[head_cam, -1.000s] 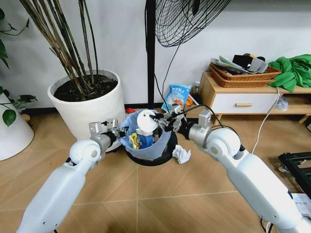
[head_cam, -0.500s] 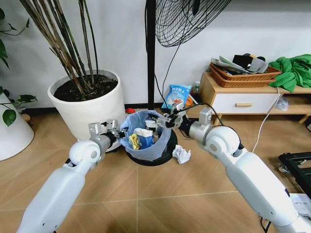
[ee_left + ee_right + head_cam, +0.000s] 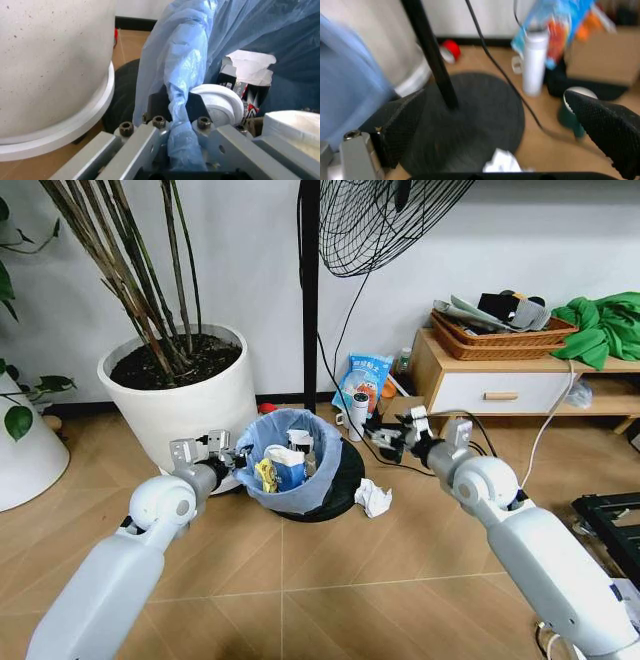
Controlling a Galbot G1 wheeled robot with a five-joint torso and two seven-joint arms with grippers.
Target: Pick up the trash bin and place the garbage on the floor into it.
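Fingers (image 3: 150, 146) of the left gripper (image 3: 222, 463) pinch the bin (image 3: 295, 470) at its near-left rim, with the blue bag (image 3: 185, 97) bunched between them in the left wrist view. The bin stands tilted toward that gripper, partly on the fan base (image 3: 345, 480) and just in front of the white pot (image 3: 195, 405). Inside it lie a yellow scrap (image 3: 265, 474), a blue-white carton (image 3: 289, 468) and a white cup (image 3: 220, 105), which sits next to a black-white-red pack (image 3: 245, 90) in the left wrist view.

Pads (image 3: 605, 127) of the right gripper (image 3: 392, 440) are spread wide with nothing between them. This gripper hangs to the right of the bin, apart from it, above the floor (image 3: 330, 560) and in front of the cabinet (image 3: 480, 385). Below it, in the right wrist view, are the fan base and its pole (image 3: 432, 60), a white bottle (image 3: 535, 60) and a blue bag of snacks (image 3: 555, 22).

Crumpled white paper (image 3: 373, 497) lies on the floor just beside the fan base, to the right of the bin and nearer the robot than the right gripper. A red scrap (image 3: 451, 49) lies by the wall between the pot and the pole.
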